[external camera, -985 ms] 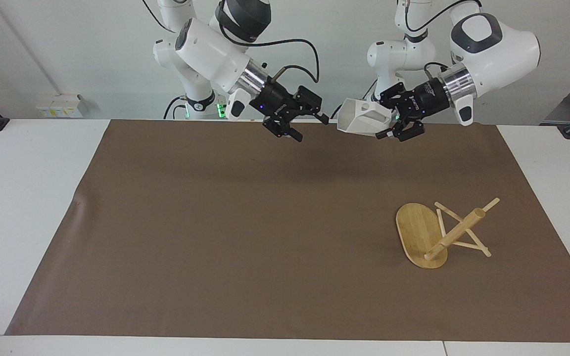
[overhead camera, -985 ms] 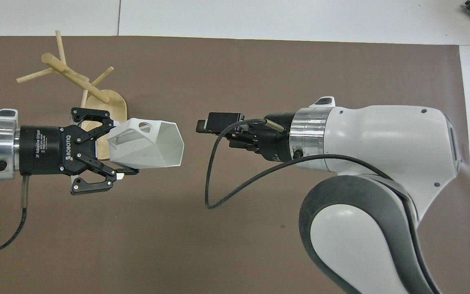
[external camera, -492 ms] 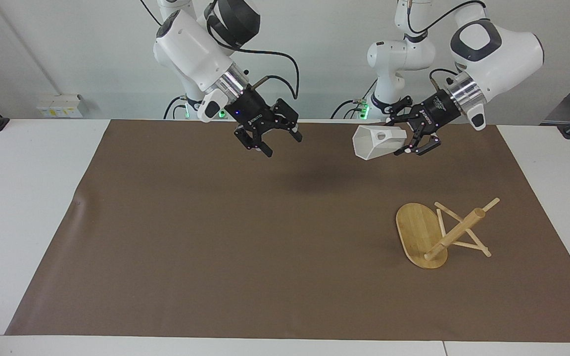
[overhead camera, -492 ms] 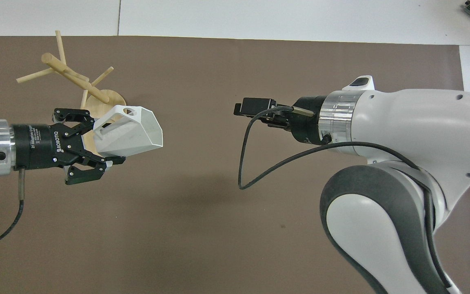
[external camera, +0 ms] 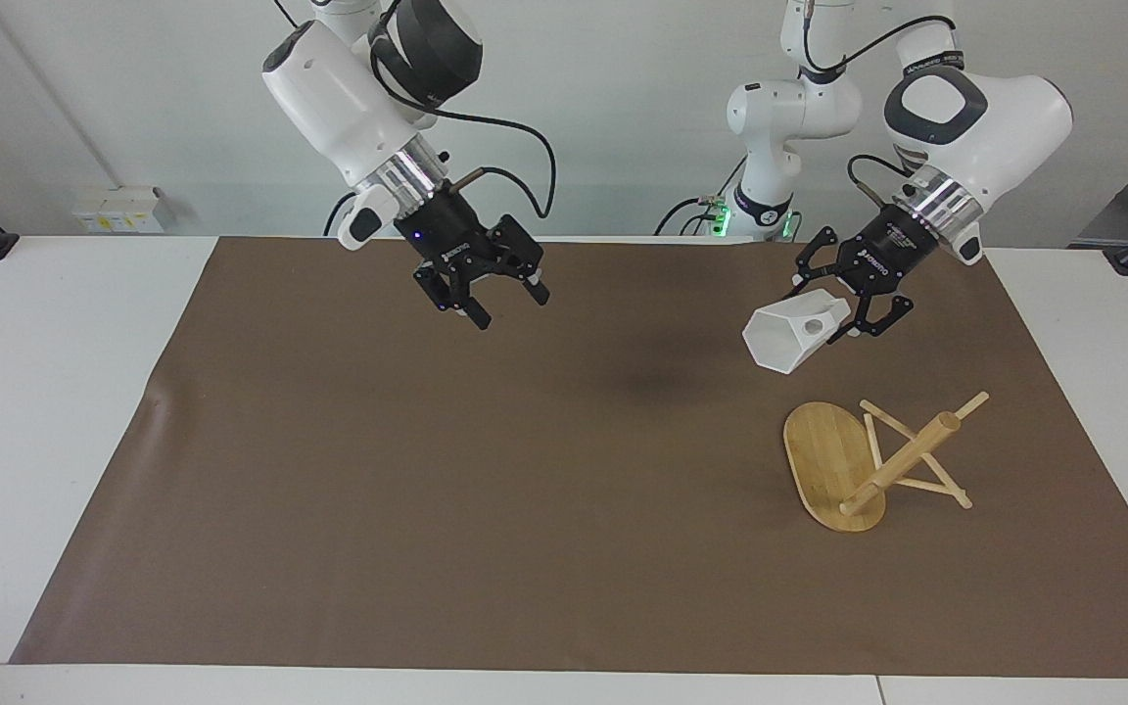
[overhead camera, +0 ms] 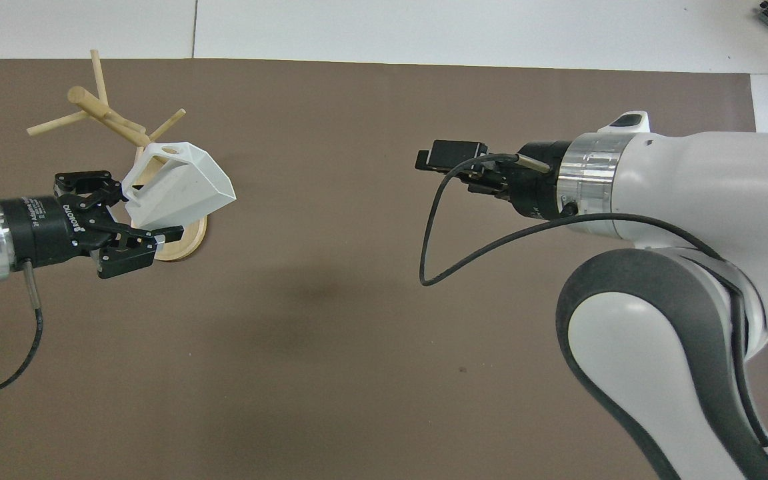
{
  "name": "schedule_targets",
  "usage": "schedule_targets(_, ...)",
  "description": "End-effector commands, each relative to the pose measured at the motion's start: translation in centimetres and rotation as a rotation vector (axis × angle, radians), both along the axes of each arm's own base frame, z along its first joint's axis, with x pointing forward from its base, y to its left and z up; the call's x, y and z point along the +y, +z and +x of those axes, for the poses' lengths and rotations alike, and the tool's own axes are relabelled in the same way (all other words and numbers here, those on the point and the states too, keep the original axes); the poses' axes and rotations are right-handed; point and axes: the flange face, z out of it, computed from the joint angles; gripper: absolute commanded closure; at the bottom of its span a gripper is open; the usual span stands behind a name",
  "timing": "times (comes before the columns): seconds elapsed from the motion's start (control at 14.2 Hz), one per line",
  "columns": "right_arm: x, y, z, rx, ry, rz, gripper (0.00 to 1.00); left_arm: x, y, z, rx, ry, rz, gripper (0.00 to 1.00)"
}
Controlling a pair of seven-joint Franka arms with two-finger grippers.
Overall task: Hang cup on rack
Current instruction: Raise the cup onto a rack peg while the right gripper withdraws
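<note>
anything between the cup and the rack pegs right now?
Nothing visible. The left end effector holds the cup in the air over the mat just robot-side of the rack; only open air lies between them. The right end effector hangs apart, empty.

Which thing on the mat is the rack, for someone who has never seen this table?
Start at the brown mat and go to the left arm's end. The rack stands there, below the white cup held in the left hand. It is the only wooden thing: flat oval base, thick leaning post, thin crossing pegs.
</note>
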Motion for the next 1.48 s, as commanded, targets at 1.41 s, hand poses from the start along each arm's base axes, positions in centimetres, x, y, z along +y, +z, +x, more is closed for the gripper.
schedule_targets(1.41, -18.0, 0.5, -1.5, 0.079, 0.202, -0.515, 0.0, -2.7, -4.8, 3.0, -0.094, 0.379, 0.066, 1.0)
